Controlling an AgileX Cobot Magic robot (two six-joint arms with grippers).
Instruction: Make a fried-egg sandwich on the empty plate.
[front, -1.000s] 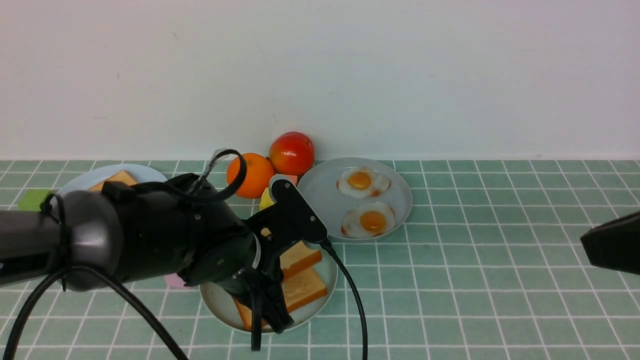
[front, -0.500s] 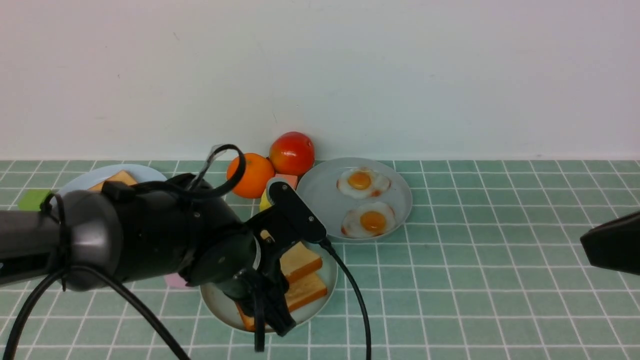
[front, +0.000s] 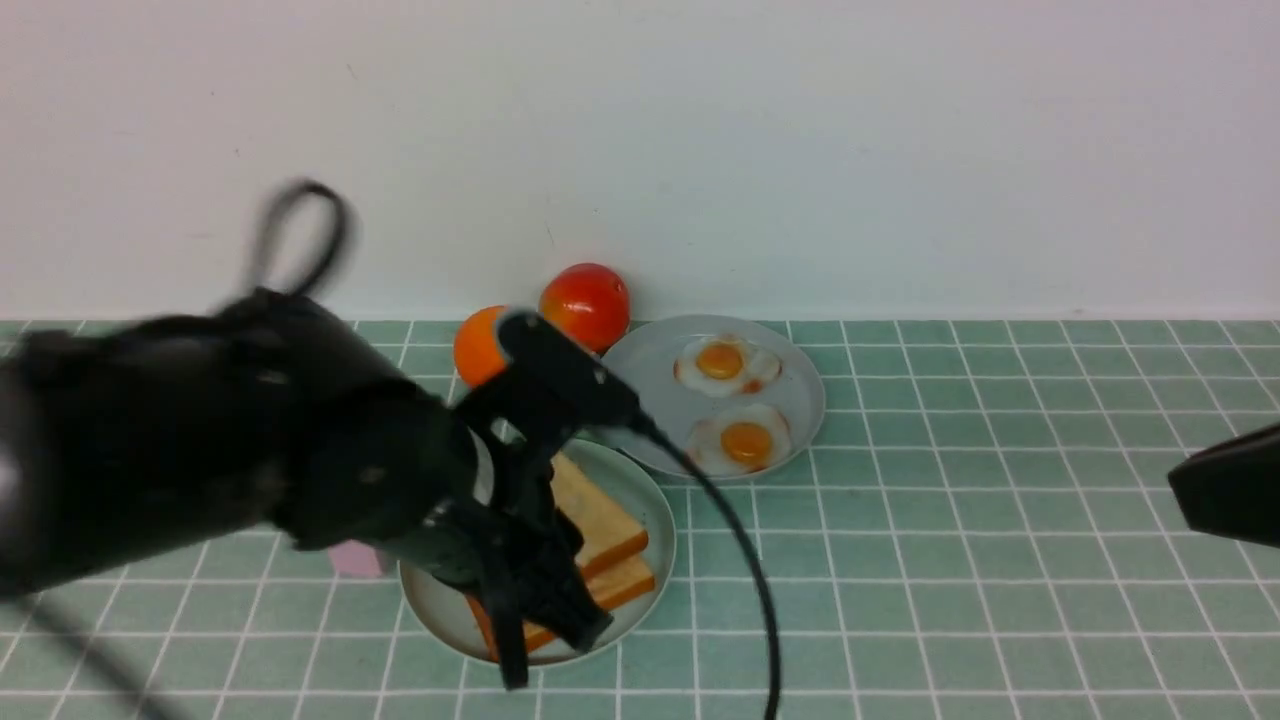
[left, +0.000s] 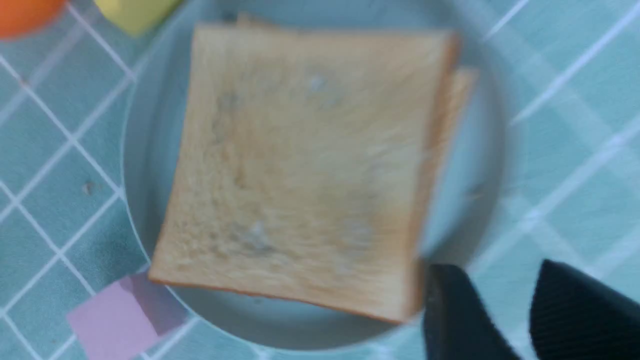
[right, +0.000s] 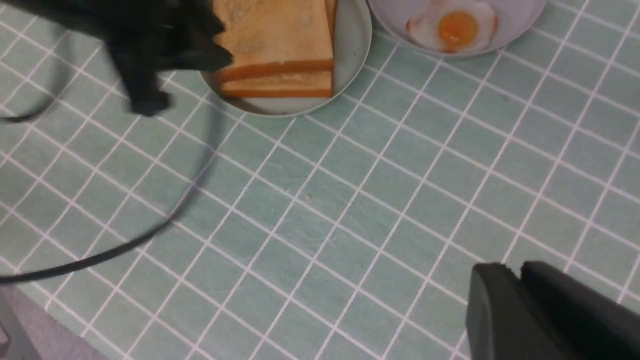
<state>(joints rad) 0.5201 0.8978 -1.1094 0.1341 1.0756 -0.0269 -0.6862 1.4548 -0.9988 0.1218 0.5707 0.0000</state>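
Note:
Two square toast slices (front: 605, 535) lie stacked, a little askew, on the pale mint-green plate (front: 440, 610). Whether an egg lies between them does not show. In the left wrist view the top slice (left: 305, 170) fills the plate (left: 475, 150). My left gripper (left: 497, 270) stands open beside the slice's corner, holding nothing. In the front view the left gripper (front: 560, 620) hangs over the plate's near side, and the arm is blurred. Two fried eggs (front: 745, 440) sit on a grey-blue plate (front: 650, 380). My right gripper (right: 515, 272) is shut and empty, over bare tiles at the far right (front: 1225, 495).
An orange (front: 478, 345) and a red fruit (front: 585, 300) stand by the back wall. A pink square (front: 355, 558) lies left of the plate, and a yellow block (left: 135, 12) lies beyond it. The left arm's black cable (front: 740, 560) hangs across the tiles.
My left gripper has opened and let go of the top toast slice, which now lies flat on the lower one. The left arm has swung upward. The right arm has not moved.

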